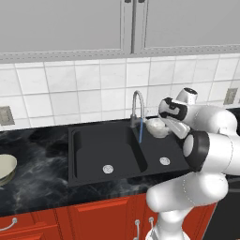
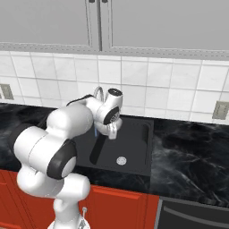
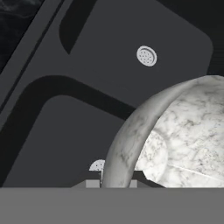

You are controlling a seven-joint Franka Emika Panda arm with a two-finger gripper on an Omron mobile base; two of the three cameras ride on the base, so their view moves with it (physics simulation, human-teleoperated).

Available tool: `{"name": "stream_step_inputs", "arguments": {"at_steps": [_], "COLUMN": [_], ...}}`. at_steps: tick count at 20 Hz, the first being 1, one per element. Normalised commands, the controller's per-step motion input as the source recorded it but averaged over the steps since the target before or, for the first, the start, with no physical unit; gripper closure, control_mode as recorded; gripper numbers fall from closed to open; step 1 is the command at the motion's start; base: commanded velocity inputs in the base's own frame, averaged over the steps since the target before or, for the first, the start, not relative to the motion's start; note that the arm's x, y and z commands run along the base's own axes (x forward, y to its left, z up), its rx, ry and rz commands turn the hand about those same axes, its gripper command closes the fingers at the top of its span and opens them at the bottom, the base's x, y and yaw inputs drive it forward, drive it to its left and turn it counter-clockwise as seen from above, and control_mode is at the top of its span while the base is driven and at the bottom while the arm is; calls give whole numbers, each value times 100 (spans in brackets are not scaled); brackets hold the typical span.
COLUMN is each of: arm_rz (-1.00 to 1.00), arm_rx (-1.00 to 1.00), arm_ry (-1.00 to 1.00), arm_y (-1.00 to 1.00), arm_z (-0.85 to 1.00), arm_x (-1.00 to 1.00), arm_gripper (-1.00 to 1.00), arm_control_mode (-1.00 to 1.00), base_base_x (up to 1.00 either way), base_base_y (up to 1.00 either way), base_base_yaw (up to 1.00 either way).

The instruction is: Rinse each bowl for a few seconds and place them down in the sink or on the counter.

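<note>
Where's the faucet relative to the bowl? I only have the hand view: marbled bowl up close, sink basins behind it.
Observer: In the left base view, the curved steel gooseneck faucet stands at the back of the black double-basin sink. The glossy white-grey marbled bowl hangs just right of its spout.
Operator: Water on?
Observer: Yes. A thin blue stream falls beside the bowl, not into it, as far as that view shows.
Operator: Second bowl?
Observer: The pale greenish-cream round bowl sits on the glossy black marble counter, at the left edge of that view, apart from the sink.
</note>
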Motion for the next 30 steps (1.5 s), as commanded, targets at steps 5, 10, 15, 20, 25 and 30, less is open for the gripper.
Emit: {"name": "stream_step_inputs", "arguments": {"at_steps": [5, 10, 15, 20, 25, 30], "arm_rz": [-13, -15, -20, -21, -20, -19], "arm_rx": [0, 0, -1, -3, -3, -2], "arm_ry": [0, 0, 0, 1, 2, 2], "arm_y": [-20, -17, -7, -3, -5, -9], "arm_z": [12, 10, 6, 4, 5, 5], "arm_x": [-16, -11, -3, 0, 0, 0], "arm_gripper": [100, 100, 100, 100, 100, 100], "arm_control_mode": [-100, -100, -100, -100, -100, -100], "base_base_x": [0, 0, 0, 0, 0, 0], "base_base_y": [0, 0, 0, 0, 0, 0], "base_base_yaw": [0, 0, 0, 0, 0, 0]}}
